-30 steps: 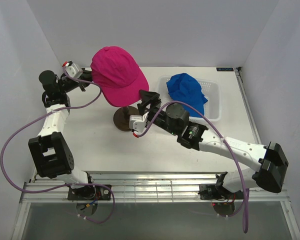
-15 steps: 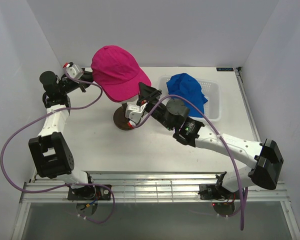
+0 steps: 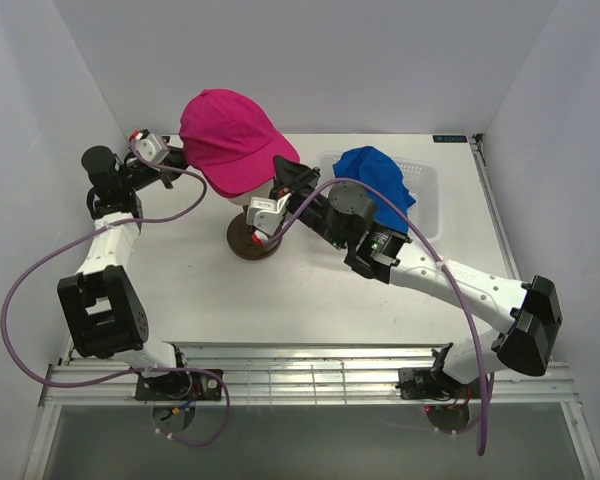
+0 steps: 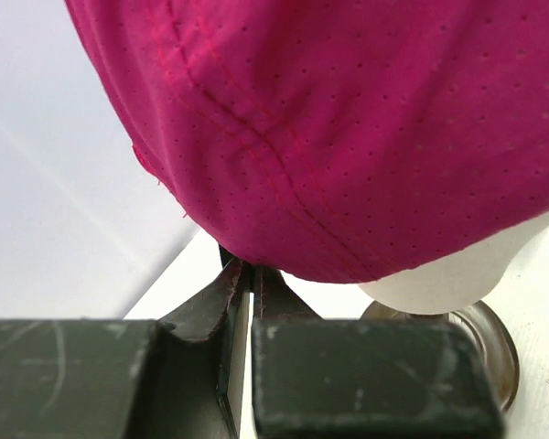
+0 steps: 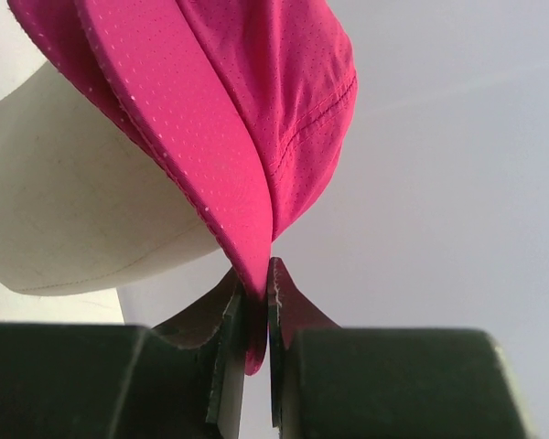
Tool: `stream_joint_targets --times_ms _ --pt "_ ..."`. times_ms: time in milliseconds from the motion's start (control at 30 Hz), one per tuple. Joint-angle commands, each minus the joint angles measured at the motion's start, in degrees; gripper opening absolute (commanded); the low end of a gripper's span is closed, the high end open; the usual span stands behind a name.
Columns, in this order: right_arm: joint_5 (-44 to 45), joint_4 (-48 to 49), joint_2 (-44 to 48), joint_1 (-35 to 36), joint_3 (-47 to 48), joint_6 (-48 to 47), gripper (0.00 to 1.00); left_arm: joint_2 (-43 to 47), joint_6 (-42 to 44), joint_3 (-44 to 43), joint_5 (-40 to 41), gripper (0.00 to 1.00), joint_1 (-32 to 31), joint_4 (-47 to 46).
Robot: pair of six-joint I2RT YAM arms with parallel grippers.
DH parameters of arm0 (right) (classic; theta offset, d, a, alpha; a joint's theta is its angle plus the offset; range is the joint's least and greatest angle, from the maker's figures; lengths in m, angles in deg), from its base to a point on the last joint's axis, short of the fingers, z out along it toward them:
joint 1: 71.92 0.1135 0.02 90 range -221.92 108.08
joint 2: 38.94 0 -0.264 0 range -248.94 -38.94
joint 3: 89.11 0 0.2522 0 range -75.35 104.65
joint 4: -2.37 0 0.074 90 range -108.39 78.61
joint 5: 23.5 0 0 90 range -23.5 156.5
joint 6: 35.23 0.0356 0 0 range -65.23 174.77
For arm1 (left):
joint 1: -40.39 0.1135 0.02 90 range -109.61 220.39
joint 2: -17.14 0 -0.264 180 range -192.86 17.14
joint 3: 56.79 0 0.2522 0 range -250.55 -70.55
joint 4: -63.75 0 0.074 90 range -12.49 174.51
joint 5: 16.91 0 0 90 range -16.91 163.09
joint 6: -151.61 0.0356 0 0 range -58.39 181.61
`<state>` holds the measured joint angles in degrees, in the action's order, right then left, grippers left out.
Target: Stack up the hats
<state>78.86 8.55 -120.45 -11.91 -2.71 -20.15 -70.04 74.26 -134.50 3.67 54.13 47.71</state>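
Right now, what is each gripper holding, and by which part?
Both hold the pink cap: the right gripper pinches its brim's tip, the left gripper the crown's rear hem.

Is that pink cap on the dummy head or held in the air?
On it: the pink cap covers the cream head, whose lower part shows beneath. The left gripper and right gripper each pinch its edge.

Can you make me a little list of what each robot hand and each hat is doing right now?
Left hand: shut on the back edge of the magenta-pink fabric cap
Right hand: shut on that cap's brim
Pink cap: over the cream mannequin head
Bright blue fabric cap: in the white perforated plastic basket
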Motion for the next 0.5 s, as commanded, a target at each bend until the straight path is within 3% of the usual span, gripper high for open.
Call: stream_joint_targets --times_ms 0,133,300,400,467 --pt "-2.34 0.63 -0.05 -0.15 5.74 2.31 0.08 2.36 0.80 1.89 -2.11 0.00 -0.29 3.61" --pt "-2.87 -1.22 0.83 -0.24 5.24 1.79 0.08 2.45 0.01 1.54 -2.99 0.00 -0.29 3.79" --pt "-4.80 -2.72 2.85 -0.33 1.54 1.96 0.08 3.59 1.59 -1.09 -0.80 0.47 -0.03 5.28" --pt "-3.75 -2.80 3.12 -0.77 0.49 2.23 0.08 3.68 3.88 -1.45 -0.88 0.60 0.59 7.12" --pt "-3.48 -2.89 3.29 -1.12 0.13 2.58 0.08 4.56 4.58 -1.01 -1.15 0.63 0.76 7.74"
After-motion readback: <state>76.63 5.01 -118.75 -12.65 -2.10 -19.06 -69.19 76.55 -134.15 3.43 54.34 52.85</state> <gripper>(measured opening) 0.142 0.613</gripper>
